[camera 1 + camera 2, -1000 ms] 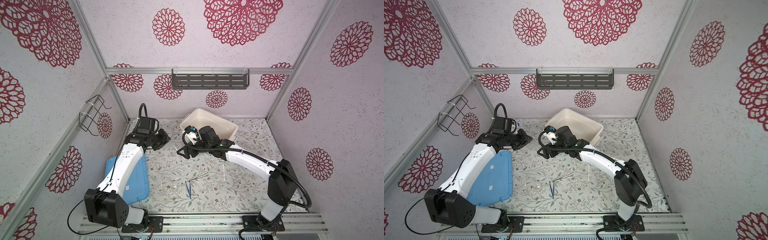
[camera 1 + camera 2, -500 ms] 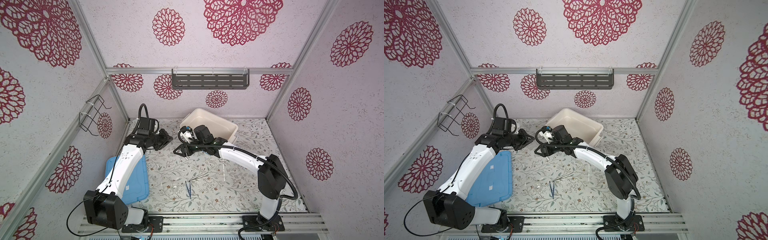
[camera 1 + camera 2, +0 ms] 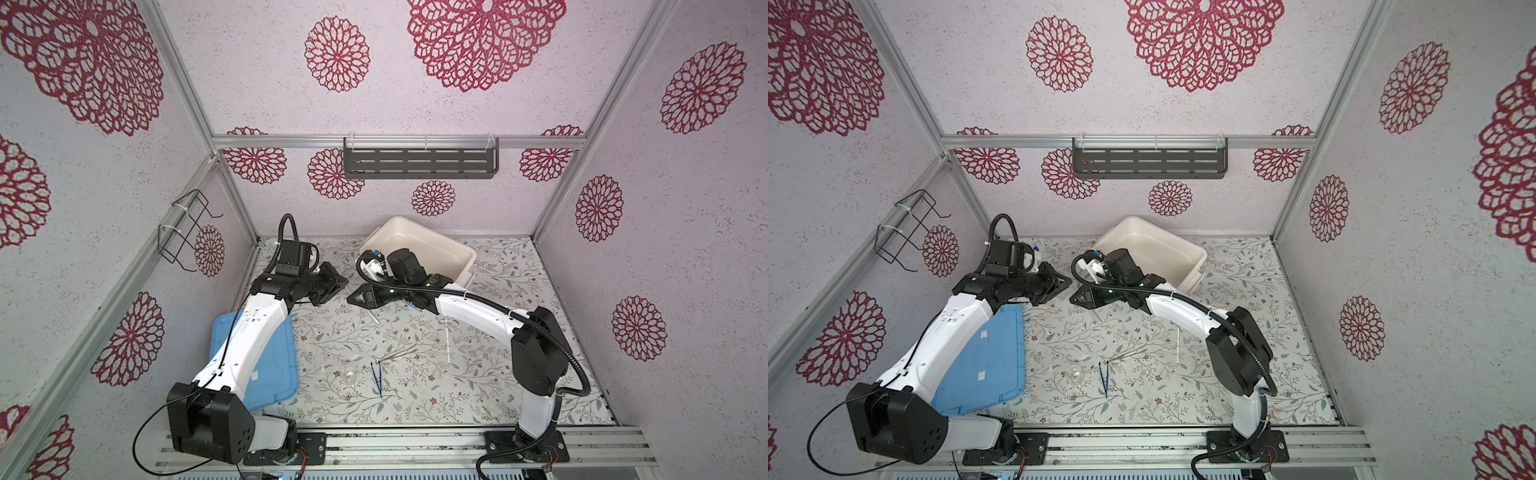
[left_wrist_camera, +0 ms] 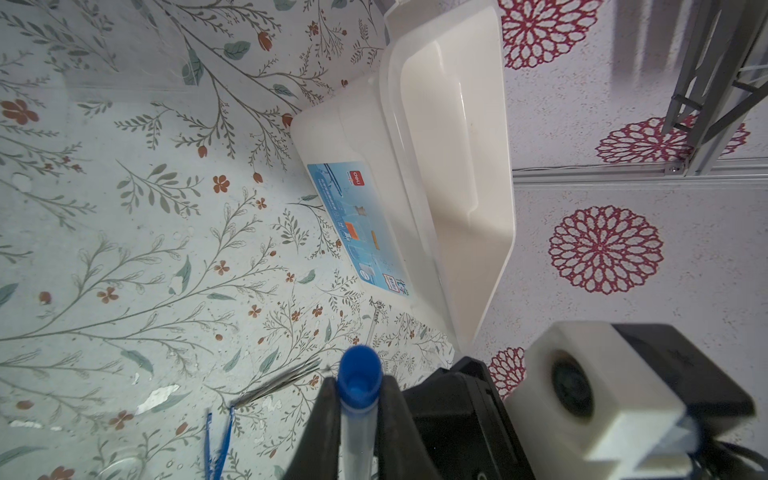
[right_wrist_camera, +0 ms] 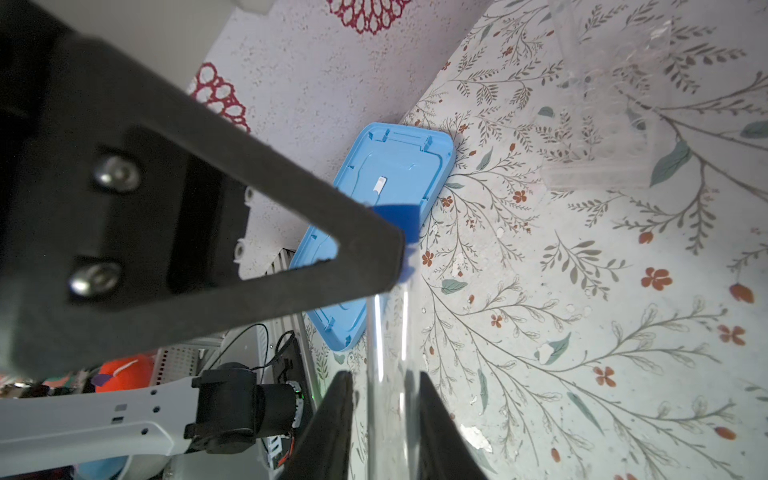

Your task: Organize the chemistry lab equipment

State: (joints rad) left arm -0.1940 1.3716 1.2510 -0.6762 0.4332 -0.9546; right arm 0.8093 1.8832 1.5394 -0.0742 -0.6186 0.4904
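While the left gripper (image 3: 337,284) stays clamped, the right gripper (image 3: 354,297) has swung in to meet it tip to tip in both top views, beside the white tub (image 3: 428,239). From the left wrist, the clear tube (image 4: 356,432) sits pinched just below its blue cap (image 4: 359,376). From the right wrist, the right jaws have narrowed around the tube's body, but whether they touch it cannot be told. A handover toward the tub looks underway.
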